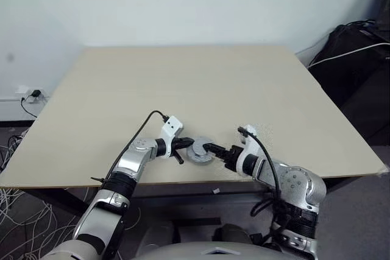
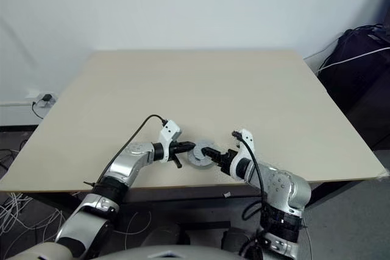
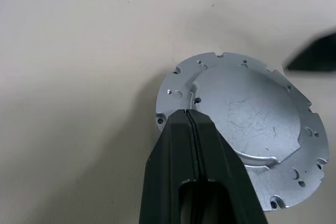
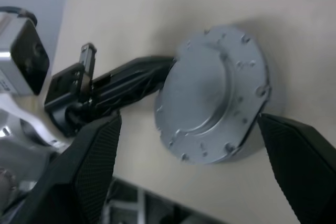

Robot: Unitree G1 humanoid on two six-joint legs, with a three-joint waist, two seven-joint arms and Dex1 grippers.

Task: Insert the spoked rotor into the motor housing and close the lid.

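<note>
— How do the jaws stand?
— The left gripper [image 3: 188, 116] has its jaws pressed together, their tip at the rim of the lid [image 3: 247, 124]. The right gripper [image 4: 189, 145] has its jaws wide apart, one on each side of the motor housing [image 4: 212, 95].
— And the housing?
— It sits lidded on the bench [image 1: 195, 83], near the front edge, between both grippers.

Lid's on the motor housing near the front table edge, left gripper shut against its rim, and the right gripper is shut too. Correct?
Not quite. The right gripper is open: the right wrist view shows its two fingers spread wide on either side of the motor housing. The rest holds: the lid is on, near the front table edge, and the left gripper is shut against its rim.
</note>
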